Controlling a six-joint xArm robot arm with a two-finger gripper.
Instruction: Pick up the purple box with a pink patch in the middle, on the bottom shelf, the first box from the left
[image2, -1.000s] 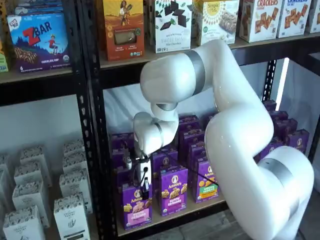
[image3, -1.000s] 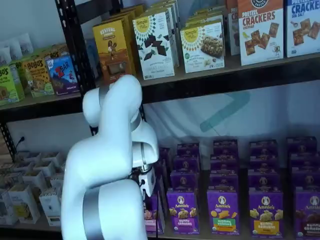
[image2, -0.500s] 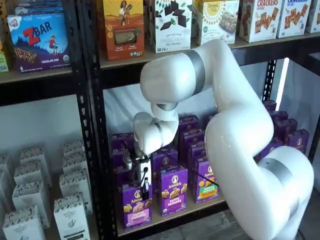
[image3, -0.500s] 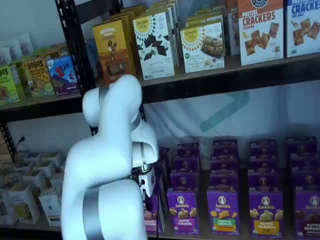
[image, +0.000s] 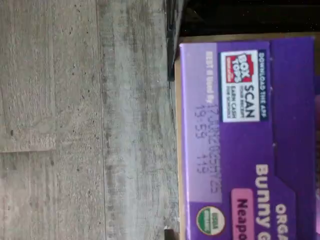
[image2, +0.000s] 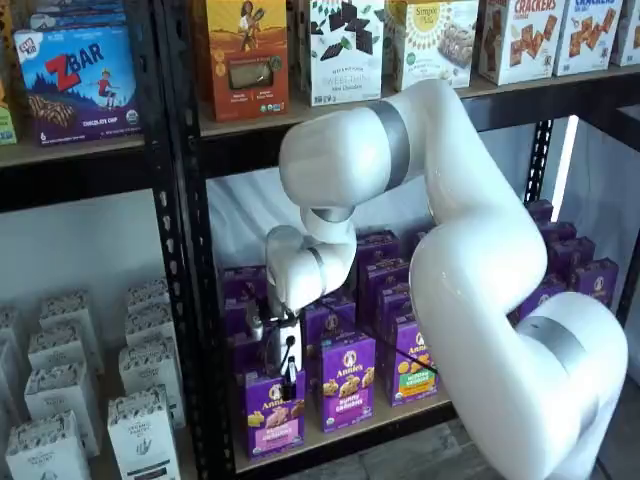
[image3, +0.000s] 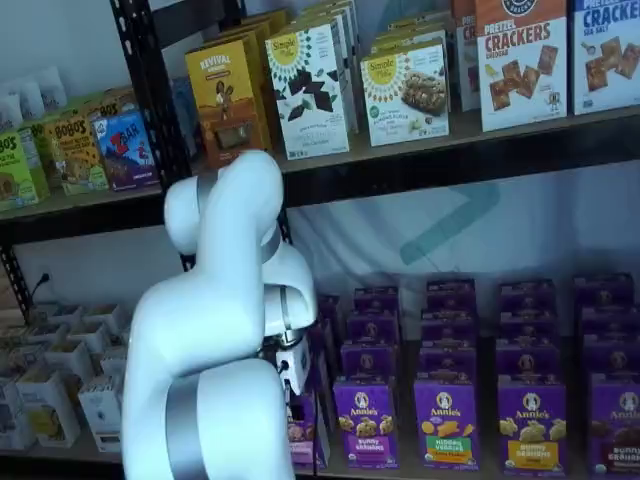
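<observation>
The purple box (image2: 272, 418) with its pink band stands upright at the left end of the front row on the bottom shelf (image2: 330, 436). My gripper (image2: 288, 378) hangs straight down over the box's top; one black finger shows against the upper front face, and no gap can be made out. In a shelf view the arm hides most of the purple box (image3: 303, 432), and only the gripper's white body shows. The wrist view looks along the purple box (image: 240, 150), showing a Box Tops label and a pink patch, with the shelf's tan edge beside it.
Right of it stand more purple cartons (image2: 347, 380), one with a green band (image2: 412, 362), and several rows behind. A black perforated upright (image2: 190, 300) rises close to the left. White cartons (image2: 140, 420) fill the neighbouring bay. Grey plank floor (image: 75, 125) lies below.
The wrist has stayed put. The purple box stands where it was.
</observation>
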